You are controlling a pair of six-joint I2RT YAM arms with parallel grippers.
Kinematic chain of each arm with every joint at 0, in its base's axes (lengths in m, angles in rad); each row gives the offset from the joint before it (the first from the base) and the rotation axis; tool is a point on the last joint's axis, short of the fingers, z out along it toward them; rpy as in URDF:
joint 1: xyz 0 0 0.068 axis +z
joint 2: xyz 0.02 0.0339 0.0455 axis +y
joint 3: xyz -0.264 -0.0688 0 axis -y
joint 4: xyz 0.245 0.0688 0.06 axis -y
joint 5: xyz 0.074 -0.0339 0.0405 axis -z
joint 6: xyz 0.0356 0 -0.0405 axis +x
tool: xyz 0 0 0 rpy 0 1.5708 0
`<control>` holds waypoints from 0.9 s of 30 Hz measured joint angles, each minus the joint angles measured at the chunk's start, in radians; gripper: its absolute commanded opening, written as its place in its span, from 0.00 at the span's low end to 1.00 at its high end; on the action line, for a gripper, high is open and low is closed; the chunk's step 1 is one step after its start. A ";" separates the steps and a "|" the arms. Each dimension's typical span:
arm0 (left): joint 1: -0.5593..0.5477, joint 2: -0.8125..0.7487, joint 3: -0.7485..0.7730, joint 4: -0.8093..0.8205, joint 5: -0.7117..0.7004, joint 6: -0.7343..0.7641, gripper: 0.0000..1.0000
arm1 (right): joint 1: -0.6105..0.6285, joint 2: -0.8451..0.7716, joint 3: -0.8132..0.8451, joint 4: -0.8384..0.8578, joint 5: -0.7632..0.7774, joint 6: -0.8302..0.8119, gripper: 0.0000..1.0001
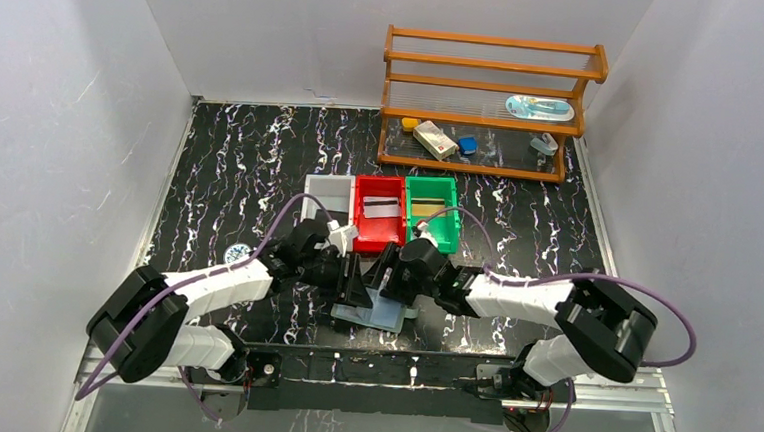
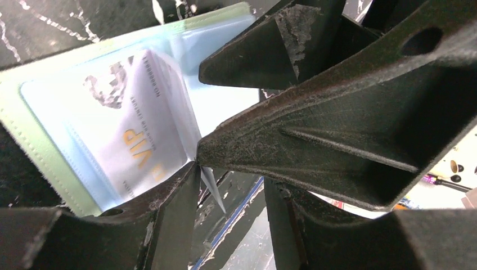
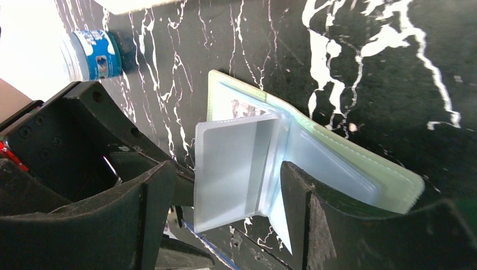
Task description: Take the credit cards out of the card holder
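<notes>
Left gripper [image 2: 232, 188]: fingers parted, a clear pocket corner [image 2: 211, 191] hanging in the gap. Card holder [image 1: 377, 314] lies open on the marbled table [image 1: 241, 167] at its 6 o'clock edge, under both grippers' tips. One pale card [image 2: 140, 140] printed VIP sits in a pocket. Right gripper [image 3: 228, 169]: fingers spread wide, straddling a raised clear pocket leaf [image 3: 230, 140]. At the holder's 12 o'clock, the red bin [image 1: 363, 200] holds a silver-grey card [image 1: 381, 208].

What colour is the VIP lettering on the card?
Gold; the card shows best in the left wrist view.
</notes>
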 measured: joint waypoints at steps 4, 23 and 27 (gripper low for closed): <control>-0.027 0.021 0.035 0.012 -0.001 0.000 0.44 | -0.003 -0.080 0.000 -0.101 0.047 -0.008 0.78; -0.153 -0.125 0.104 -0.158 -0.287 0.010 0.47 | -0.003 -0.525 -0.193 -0.292 0.225 0.067 0.61; -0.153 -0.112 0.106 -0.240 -0.384 0.003 0.47 | -0.003 -0.447 -0.181 -0.274 0.188 0.051 0.58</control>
